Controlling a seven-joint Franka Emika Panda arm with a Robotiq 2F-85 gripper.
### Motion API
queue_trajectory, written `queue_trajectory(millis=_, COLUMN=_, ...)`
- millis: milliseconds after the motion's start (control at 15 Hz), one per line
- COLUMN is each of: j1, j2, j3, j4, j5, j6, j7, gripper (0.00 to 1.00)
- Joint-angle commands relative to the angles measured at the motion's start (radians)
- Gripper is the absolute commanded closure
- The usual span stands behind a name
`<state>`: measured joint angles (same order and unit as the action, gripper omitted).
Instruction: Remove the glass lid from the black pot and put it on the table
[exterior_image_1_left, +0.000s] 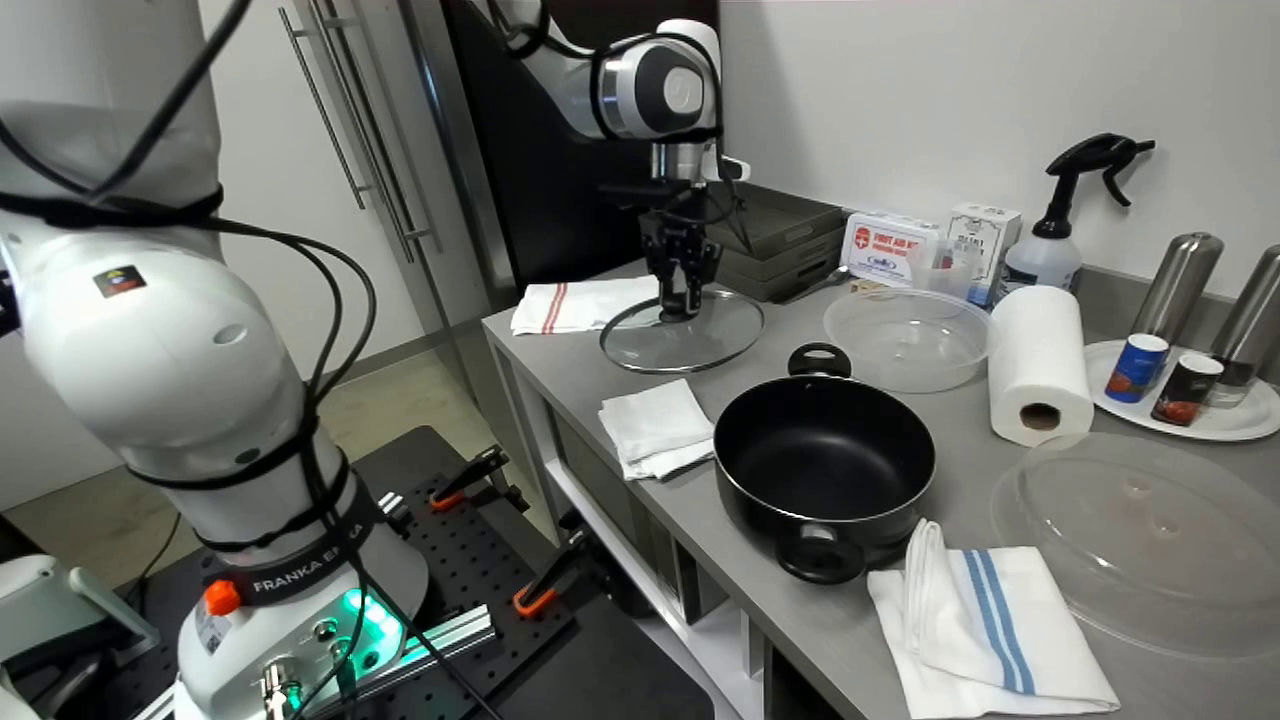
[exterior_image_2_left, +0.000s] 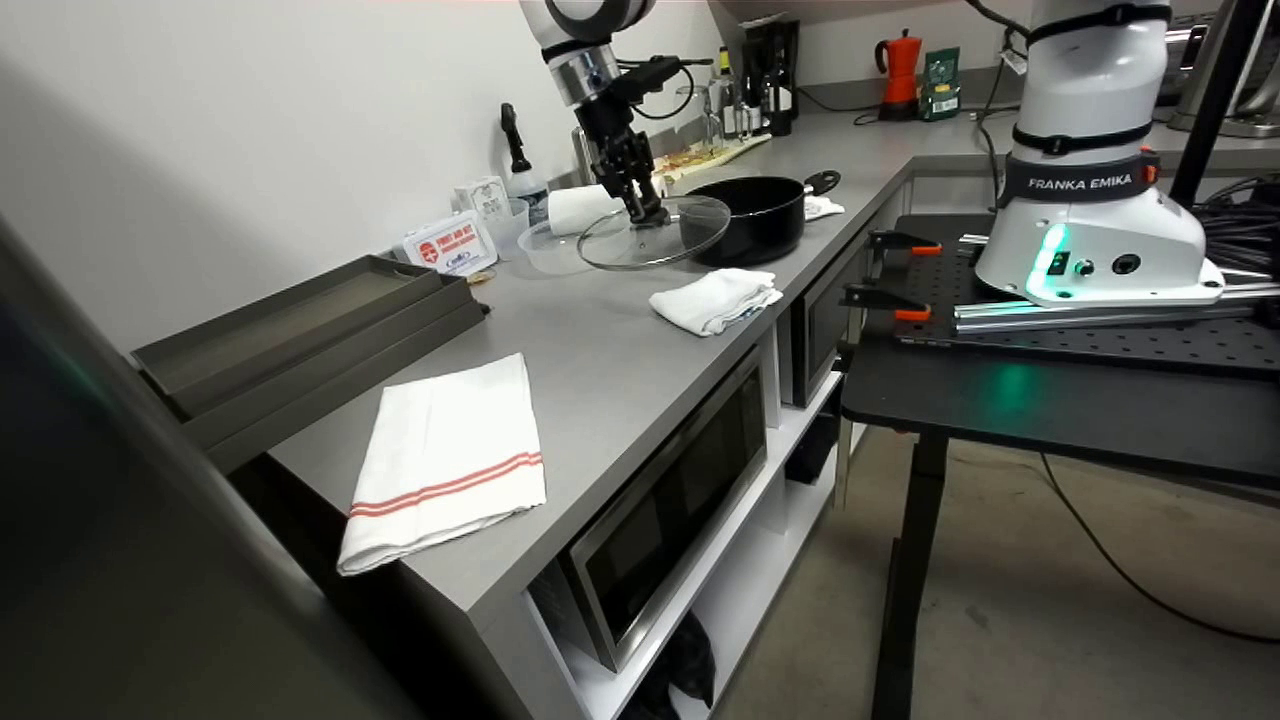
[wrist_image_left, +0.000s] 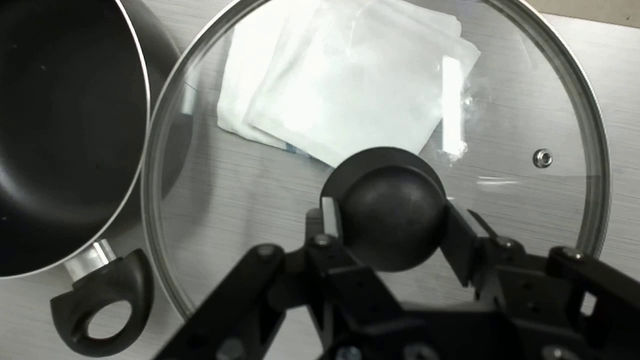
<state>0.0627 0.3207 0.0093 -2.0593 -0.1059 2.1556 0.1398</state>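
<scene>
Glass lid: hung over the table, directly below the pincer, which is clamped on its black knob; presumably stiff, fairly light, slick and breakable, so best held squarely by that knob, the smooth rim offering poorer purchase.

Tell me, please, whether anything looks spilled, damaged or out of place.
The white cylindrical paper towel roll lies on its side beside the clear round bowl instead of standing: slightly odd, since it might roll. No spill or damage shows.
</scene>
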Motion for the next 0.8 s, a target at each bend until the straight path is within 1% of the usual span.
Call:
queue_trajectory(millis=0, j1=0.020, j2=0.060, j3=0.001, j4=0.104, j5=-0.012, j6=-0.064, j7=0.019, gripper=0.74)
queue_trajectory(millis=400, j1=0.019, j2=0.159, j3=-0.001, j4=0.261, j5=0.007, j6=-0.139, j7=0.005, gripper=0.74)
queue_trajectory(millis=733, j1=-0.001, j2=0.268, j3=-0.005, j4=0.426, j5=0.033, j6=-0.219, j7=-0.015, gripper=0.74)
